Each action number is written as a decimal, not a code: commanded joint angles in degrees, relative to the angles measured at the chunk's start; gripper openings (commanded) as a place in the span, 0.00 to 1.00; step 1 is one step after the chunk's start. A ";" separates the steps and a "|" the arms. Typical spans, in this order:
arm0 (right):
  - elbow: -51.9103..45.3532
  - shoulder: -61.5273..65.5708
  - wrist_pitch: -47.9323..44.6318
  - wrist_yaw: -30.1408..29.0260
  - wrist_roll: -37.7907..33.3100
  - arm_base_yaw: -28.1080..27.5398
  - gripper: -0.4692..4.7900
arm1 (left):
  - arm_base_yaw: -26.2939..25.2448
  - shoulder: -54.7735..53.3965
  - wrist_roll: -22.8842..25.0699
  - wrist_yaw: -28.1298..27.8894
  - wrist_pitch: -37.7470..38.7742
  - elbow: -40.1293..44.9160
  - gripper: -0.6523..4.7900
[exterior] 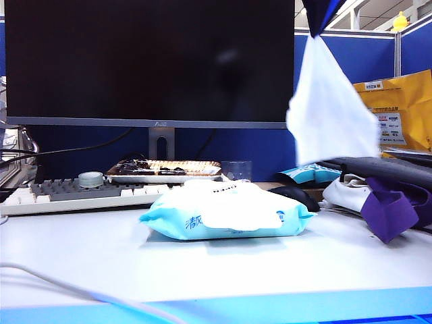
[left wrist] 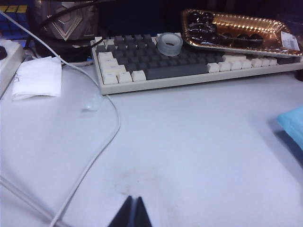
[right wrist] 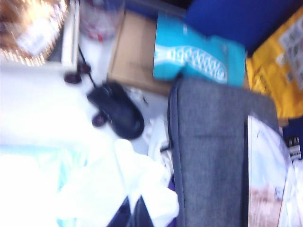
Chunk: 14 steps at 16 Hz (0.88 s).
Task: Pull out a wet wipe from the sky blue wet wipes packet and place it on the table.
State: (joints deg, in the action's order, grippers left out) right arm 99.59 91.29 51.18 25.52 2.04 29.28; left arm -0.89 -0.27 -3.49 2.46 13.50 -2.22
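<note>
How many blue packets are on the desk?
2. The wet wipes packet lies at the front middle of the table. A second blue packet sits farther back on the right, beside the mouse. The clutter there may hide more.

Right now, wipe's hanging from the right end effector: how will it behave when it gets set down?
Likely floppy: the wet wipe hangs in a loose, flared sheet from the right end effector, shut on it high above the table. Probably very light, so it may drift. It should crumple, not lie flat. Left end effector sits shut, low over the table.
</note>
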 commanded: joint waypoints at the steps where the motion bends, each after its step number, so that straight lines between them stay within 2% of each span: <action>1: 0.11 0.35 1.99 0.24 -0.11 -0.52 0.08 | 0.00 0.17 0.02 0.20 0.61 0.33 0.11; 6: 0.09 5.01 6.43 -0.35 -0.55 -2.05 0.08 | -0.02 0.17 0.02 0.15 0.61 0.33 0.11; 14: 0.09 11.67 7.17 -0.37 -2.05 -3.72 0.08 | -0.02 0.17 0.02 0.15 0.59 0.33 0.11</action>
State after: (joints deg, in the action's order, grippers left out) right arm 99.50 102.63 58.22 25.30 0.36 25.58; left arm -0.89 -0.27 -3.49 2.46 13.52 -2.22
